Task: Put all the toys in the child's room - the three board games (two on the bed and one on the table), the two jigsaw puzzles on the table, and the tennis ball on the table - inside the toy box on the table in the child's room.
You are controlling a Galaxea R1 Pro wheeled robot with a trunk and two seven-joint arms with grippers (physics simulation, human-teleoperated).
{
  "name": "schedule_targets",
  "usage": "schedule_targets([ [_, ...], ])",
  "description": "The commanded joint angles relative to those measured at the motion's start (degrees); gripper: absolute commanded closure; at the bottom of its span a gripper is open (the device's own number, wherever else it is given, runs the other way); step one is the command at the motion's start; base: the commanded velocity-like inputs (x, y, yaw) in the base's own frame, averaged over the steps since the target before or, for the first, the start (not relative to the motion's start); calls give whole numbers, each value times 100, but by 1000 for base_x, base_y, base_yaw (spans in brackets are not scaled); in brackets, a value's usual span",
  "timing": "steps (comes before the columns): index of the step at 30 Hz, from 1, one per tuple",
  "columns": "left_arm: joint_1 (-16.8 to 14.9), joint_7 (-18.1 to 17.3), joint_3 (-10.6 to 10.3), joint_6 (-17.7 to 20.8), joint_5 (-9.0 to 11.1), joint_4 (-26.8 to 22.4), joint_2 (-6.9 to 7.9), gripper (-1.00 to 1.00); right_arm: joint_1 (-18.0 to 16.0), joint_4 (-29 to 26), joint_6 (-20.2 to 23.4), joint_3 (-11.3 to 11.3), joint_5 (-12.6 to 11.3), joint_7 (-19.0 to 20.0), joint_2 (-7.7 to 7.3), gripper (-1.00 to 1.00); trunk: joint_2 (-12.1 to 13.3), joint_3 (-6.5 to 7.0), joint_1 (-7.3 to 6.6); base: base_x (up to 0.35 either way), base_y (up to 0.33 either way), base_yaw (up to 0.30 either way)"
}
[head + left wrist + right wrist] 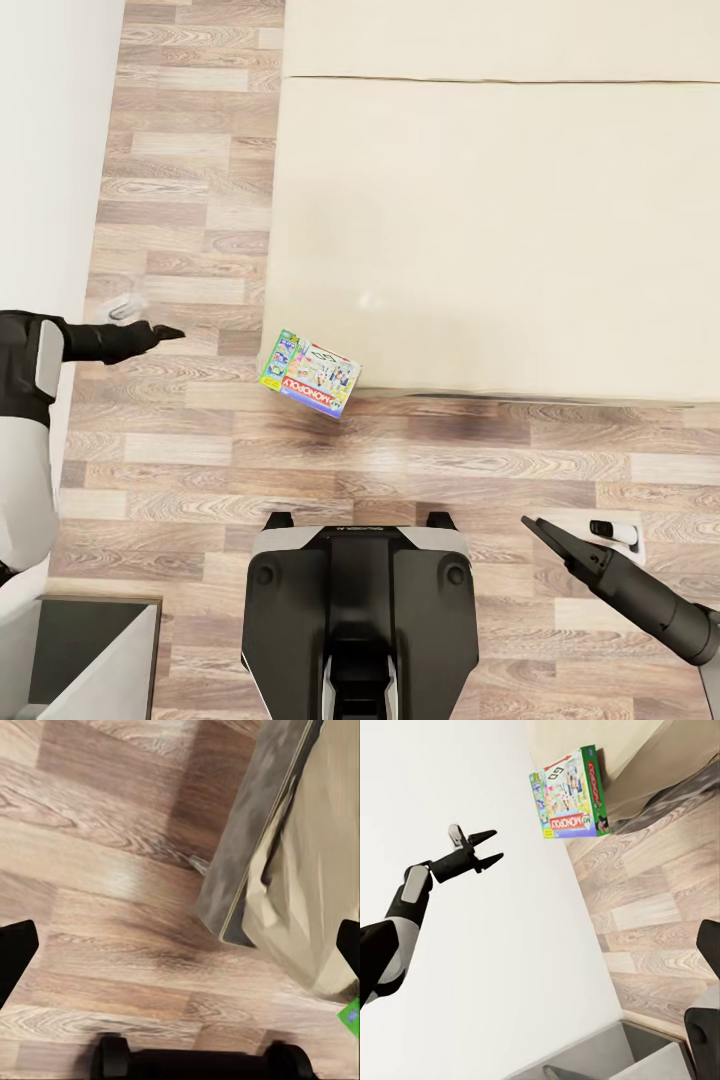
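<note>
Bed (pixel 500 230): bare mattress seen, apart from one box.
Board game (pixel 311 374): perched overhanging the bed's near corner, ungripped.
Left gripper (pixel 480 849): jaws parted, nothing held.
Right gripper (pixel 545 535): jaws parted, nothing held.
Progress: this game is judged not yet collected.

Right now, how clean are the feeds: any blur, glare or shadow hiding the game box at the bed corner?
Head view: sharp, even light; the board game lies clearly lit on the bed corner, soft shadow on the floor beside the bed edge. Left wrist view: soft, slightly smeared; a green sliver of the box at the frame edge. Right wrist view: crisp, print readable, white wall flat, no glare.
</note>
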Motion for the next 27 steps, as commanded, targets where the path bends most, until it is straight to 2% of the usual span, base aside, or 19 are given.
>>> schedule_targets([
  [1, 82, -141, 17, 35, 11, 23, 38, -100, -1, -1, 39, -2, 1, 4, 1, -100, -9, -5, 4, 0, 0, 0],
  [5, 404, -468, 66, 28, 2, 150, 133, -100, -1, -1, 39, -5, 69, 0, 0, -100, -9, -5, 4, 0, 0, 0],
  [10, 694, -623, 214, 3, 1, 358, 170, -100, -1, -1, 39, -8, 112, -1, 4, -100, -9, -5, 4, 0, 0, 0],
  [18, 1194, -759, 797, -386, 9, 817, 188, -100, -1, -1, 36, -3, 153, -16, 9, -100, -9, -5, 4, 0, 0, 0],
  [19, 1194, -759, 797, -386, 9, 817, 188, -100, -1, -1, 36, -3, 153, -16, 9, -100, -9, -5, 4, 0, 0, 0],
  [27, 1670, -1063, 1317, -1082, -3, 1466, 221, -100, -1, -1, 18, -1, 161, -107, 19, -100, -9, -5, 4, 0, 0, 0],
])
